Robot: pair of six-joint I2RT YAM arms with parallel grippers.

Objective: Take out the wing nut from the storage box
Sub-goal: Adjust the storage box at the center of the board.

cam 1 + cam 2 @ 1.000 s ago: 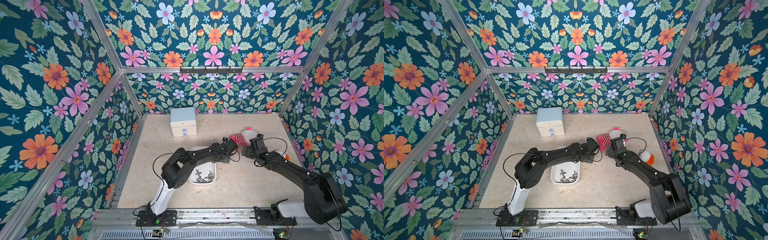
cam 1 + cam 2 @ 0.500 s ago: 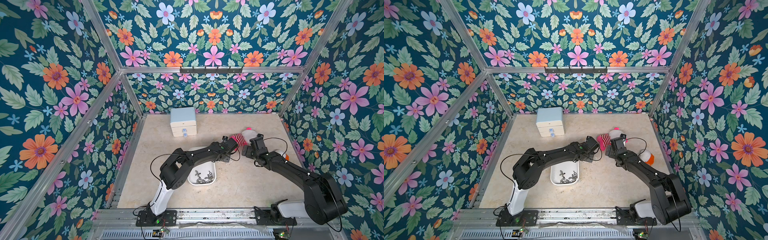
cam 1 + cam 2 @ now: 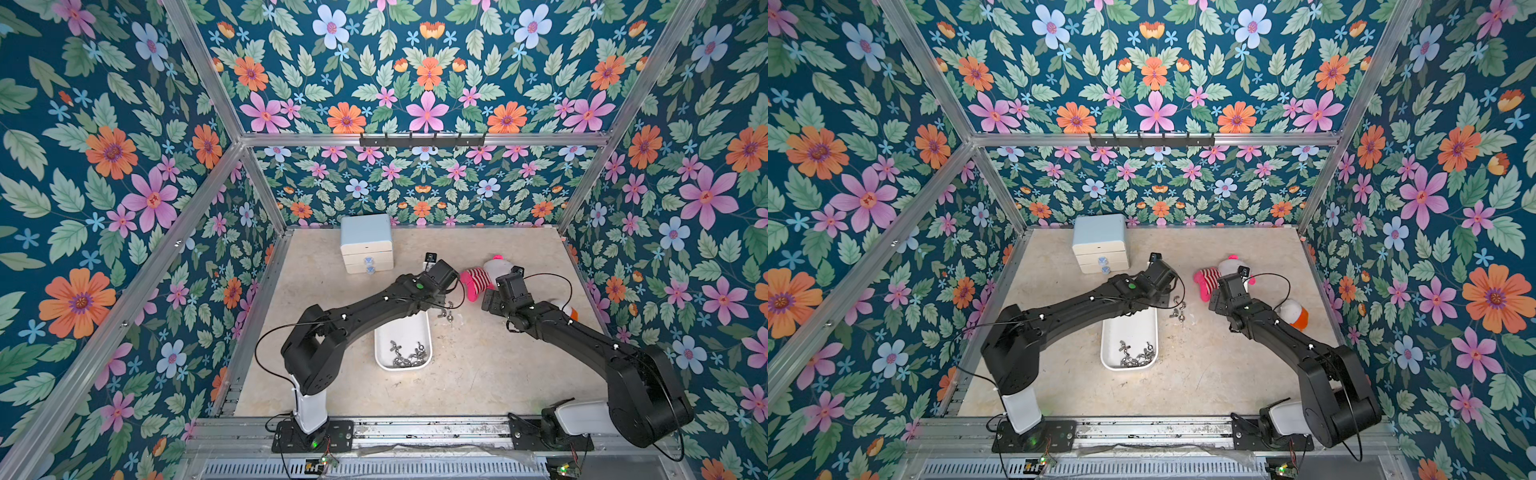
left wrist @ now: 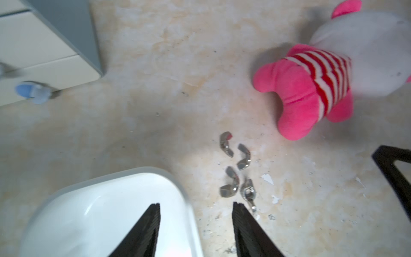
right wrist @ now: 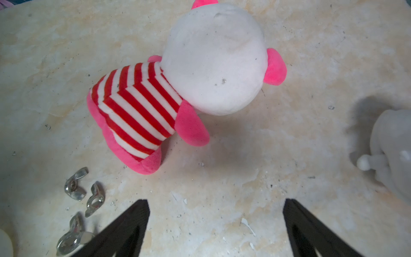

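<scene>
Left wrist view: left jaws newly apart, empty, wing nuts (image 4: pixel 244 159) beside storage box (image 4: pixel 100 200); right jaws apart.

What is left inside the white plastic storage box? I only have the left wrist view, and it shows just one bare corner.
Observer: In both top views a cluster of small metal wing nuts lies at the end of the white plastic storage box nearest the robot's bases.
Operator: Is the other arm carrying anything?
Observer: No. The right wrist view shows the right gripper open and empty above the beige table, facing the pink plush toy in a red-and-white striped shirt.
Operator: Anything beyond that toy?
Observer: A rounded white-and-orange object lies by the right arm; I cannot tell what it is.
</scene>
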